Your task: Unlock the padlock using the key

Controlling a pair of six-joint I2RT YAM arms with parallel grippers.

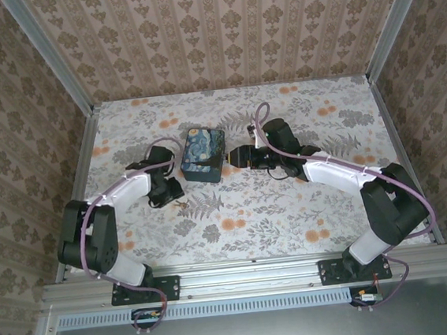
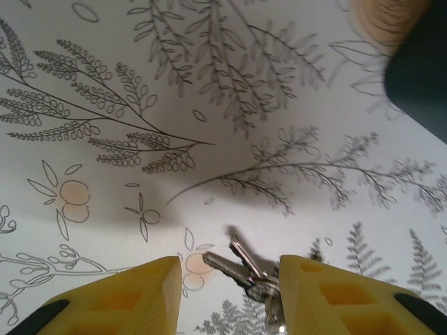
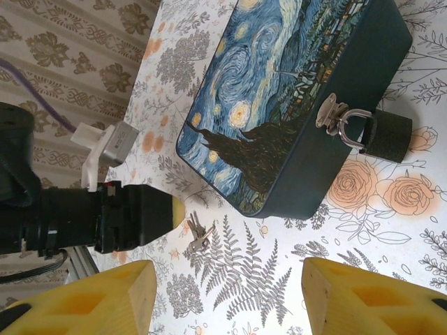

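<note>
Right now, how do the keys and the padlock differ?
The keys are all silver metal; the padlock has a dark body with a silver shackle. The keys lie loose on the tablecloth between the fingers of the open left gripper; the padlock hangs through the hasp of the tin. Both show silver metal.
</note>
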